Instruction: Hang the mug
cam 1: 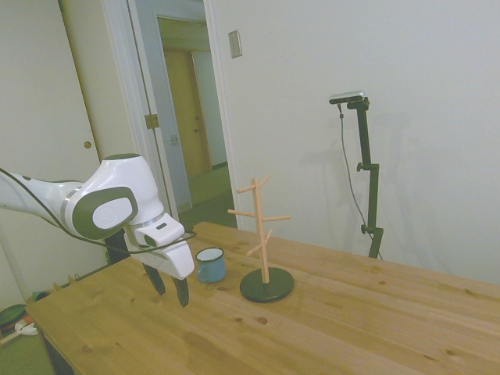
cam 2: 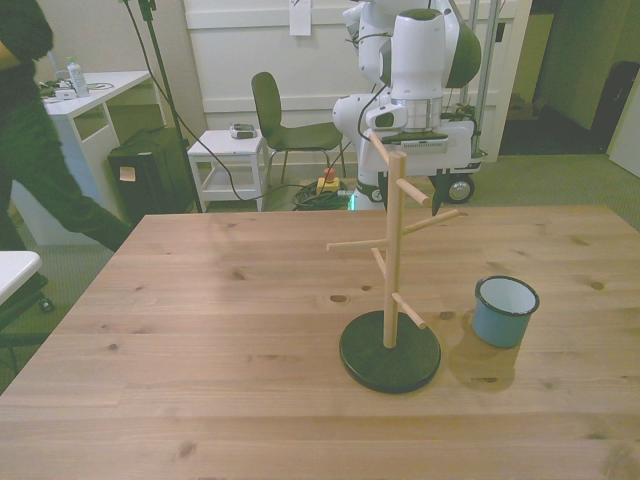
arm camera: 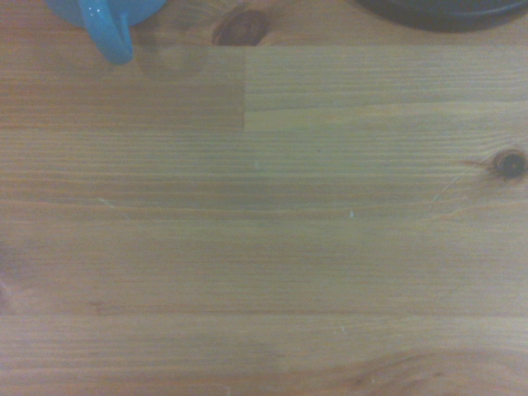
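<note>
Mug: small blue enamel mug (cam 1: 210, 265) with white inside and thin dark rim, upright on the table, lower left of centre in the side view; in the front view it sits at right of centre (cam 2: 505, 311). Not on any peg.
Mug handle: blue loop, seen close in the wrist view (arm camera: 111, 29) at the frame's edge, over bare planks.
Peg stand: pale wooden post with slanted pegs on a round dark base (cam 1: 264, 234), middle of the side view; lower middle of the front view (cam 2: 390, 290). It is much taller than the mug. The mug stands just beside the base, apart from it, on the front view's right.
Gripper: white hand with two dark fingers (cam 1: 170, 289), lower left of the side view, pointing down over the table, just beside the mug and not touching it. Fingers stand a little apart, with nothing between them.
Arm: white jointed arm (cam 1: 98, 205) coming in from the side view's left edge.
Table: light pine-plank top with dark knots (cam 2: 200, 330), filling the lower half of both wide views.
Person: dark-clothed figure (cam 2: 35, 150) at the front view's upper left, beside a white desk (cam 2: 90, 95).
Background: green chair (cam 2: 285, 125) and small white side table (cam 2: 228, 160), upper middle of the front view.
</note>
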Robot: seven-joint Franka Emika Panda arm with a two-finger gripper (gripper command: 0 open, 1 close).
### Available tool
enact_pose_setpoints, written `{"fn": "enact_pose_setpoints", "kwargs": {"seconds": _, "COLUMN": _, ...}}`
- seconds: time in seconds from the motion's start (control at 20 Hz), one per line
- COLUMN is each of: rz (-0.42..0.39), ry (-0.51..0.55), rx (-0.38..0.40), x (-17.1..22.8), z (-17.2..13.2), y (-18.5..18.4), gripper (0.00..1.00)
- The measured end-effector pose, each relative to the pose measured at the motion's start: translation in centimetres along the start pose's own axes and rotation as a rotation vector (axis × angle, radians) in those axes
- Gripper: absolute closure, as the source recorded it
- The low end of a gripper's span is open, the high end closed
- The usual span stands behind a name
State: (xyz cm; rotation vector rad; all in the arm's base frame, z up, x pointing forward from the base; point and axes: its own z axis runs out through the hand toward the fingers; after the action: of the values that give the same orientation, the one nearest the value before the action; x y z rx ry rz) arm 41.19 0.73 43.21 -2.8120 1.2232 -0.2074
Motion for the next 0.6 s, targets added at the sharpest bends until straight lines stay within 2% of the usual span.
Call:
{"fn": "enact_pose_setpoints", "kwargs": {"seconds": 0.25, "rz": -0.024, "ry": -0.007, "rx": -0.012, "x": -0.4, "z": -0.4, "y": -0.6, "gripper": 0.00}}
{"fn": "enact_pose_setpoints", "kwargs": {"seconds": 0.45, "rz": -0.039, "ry": 0.016, "rx": -0.005, "x": -0.5, "z": -2.5, "y": -3.4, "gripper": 0.00}}
{"fn": "enact_pose_setpoints", "kwargs": {"seconds": 0.6, "rz": -0.040, "ry": 0.044, "rx": -0.003, "x": 0.9, "z": -3.6, "y": -5.6, "gripper": 0.00}}
